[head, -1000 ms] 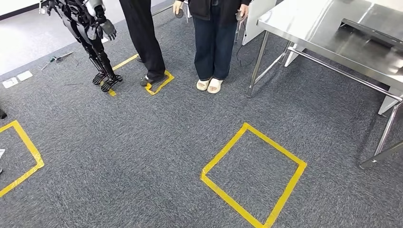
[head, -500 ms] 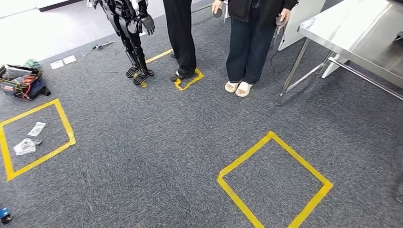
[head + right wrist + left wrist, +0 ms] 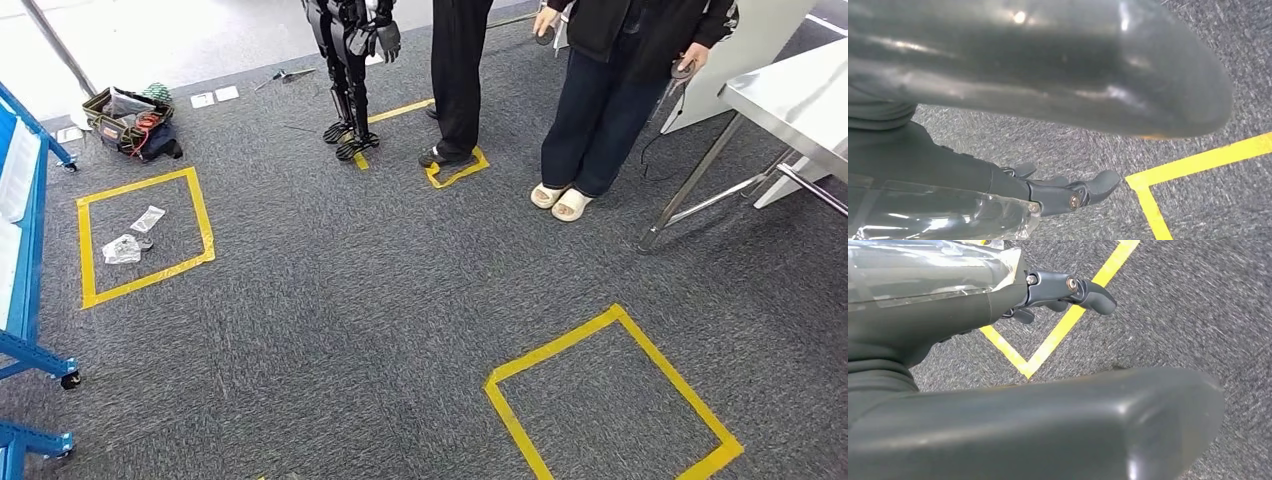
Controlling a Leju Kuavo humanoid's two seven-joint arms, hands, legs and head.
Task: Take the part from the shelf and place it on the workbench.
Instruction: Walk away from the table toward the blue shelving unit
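Open tool bag (image 3: 130, 122) far left, stuffed with cables. Both hands, left hand (image 3: 1068, 290) and right hand (image 3: 1068, 192), hang loose and hold nothing. Camera's swung left since earlier: blue shelf (image 3: 20, 250) now visible; can't spot the part.

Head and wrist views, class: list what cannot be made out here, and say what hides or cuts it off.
- Blue shelf, head view: cut off by the left edge; no part on it can be made out.
- Workbench, head view: cut off by the right edge; most of its top is out of frame.
- Small bags in the yellow square, head view: too small to tell the contents.
- Floor, wrist views: a dark part close to the camera hides much of it.
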